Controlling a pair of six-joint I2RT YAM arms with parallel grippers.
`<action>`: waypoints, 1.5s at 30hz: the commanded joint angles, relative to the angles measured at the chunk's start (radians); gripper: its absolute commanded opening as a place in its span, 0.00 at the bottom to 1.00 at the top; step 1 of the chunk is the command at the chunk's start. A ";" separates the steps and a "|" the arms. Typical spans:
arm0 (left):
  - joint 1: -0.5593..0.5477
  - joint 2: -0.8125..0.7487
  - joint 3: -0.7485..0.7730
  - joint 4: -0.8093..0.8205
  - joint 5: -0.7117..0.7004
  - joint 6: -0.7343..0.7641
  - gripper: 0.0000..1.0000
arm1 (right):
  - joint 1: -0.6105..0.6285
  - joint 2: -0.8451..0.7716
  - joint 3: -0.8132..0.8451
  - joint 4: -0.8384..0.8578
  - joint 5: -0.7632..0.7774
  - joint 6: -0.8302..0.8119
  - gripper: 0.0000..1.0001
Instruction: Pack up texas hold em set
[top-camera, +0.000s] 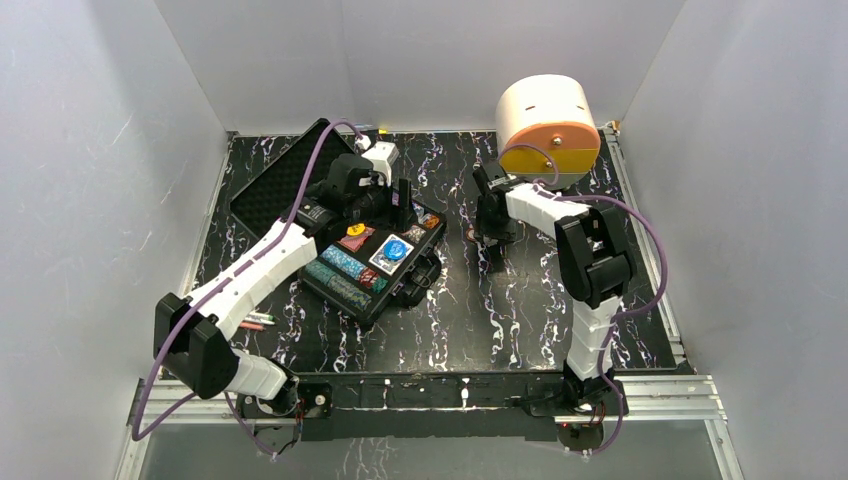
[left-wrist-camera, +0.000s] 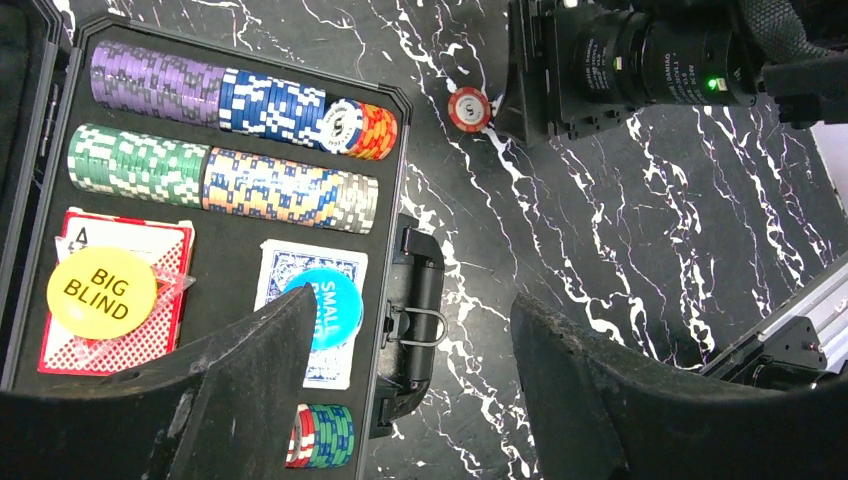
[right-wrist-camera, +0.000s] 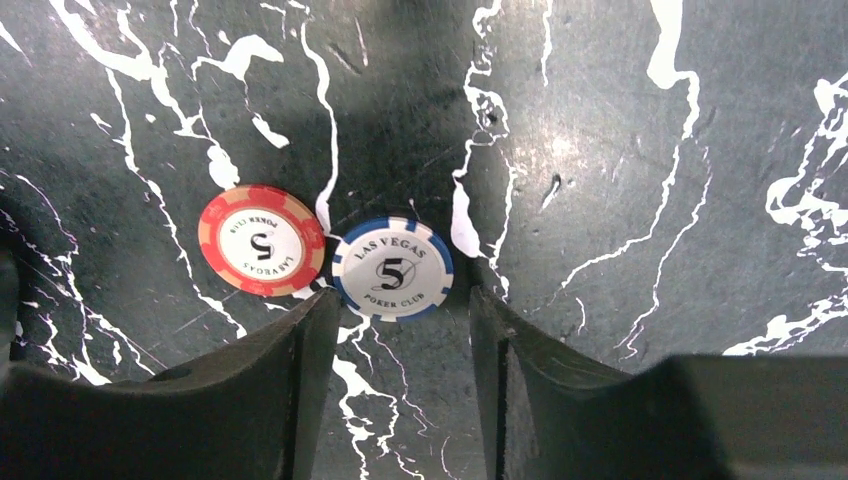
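Nearest: pens (top-camera: 258, 321) lie on the table (top-camera: 500, 320) by my left forearm; they are no part of the set.
Case: the case (top-camera: 372, 265) stands open left of centre, its long axis slanting from near left to far right. Chip rows (left-wrist-camera: 230, 100), a red deck (left-wrist-camera: 172, 240) and a blue deck (left-wrist-camera: 300, 262) sit in its tray.
Left gripper (top-camera: 400, 200): hangs over the case's latch side, jaws spread, holding nothing.
Right gripper (right-wrist-camera: 400, 298): low over bare table right of the case, jaws apart, nothing between them.
Blue chip (right-wrist-camera: 390, 268): flat on the table, just ahead of my right fingertips and in line with the gap.
Red chip (right-wrist-camera: 262, 240): touching the blue chip, off to one side of my right jaws.
Bearing: both loose chips lie right of the case, apart from it. Being round, they have no long axis. My right arm is clearly the nearer.
Judgement: the blue chip looks first in line. A flat chip gives little edge to pinch, and the red one may get nudged.
Farthest: the lid (top-camera: 285, 180) lies open behind the case; a box (top-camera: 548, 130) sits at the back right.
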 joint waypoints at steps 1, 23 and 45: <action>0.005 -0.030 -0.012 -0.002 0.004 -0.018 0.70 | 0.001 0.063 0.016 -0.022 0.041 -0.039 0.56; 0.005 -0.039 -0.045 0.012 0.047 -0.043 0.85 | 0.003 -0.045 -0.059 0.003 0.028 0.008 0.42; -0.189 0.090 -0.367 0.539 0.167 -0.453 0.73 | 0.054 -0.562 -0.488 0.224 -0.352 0.506 0.46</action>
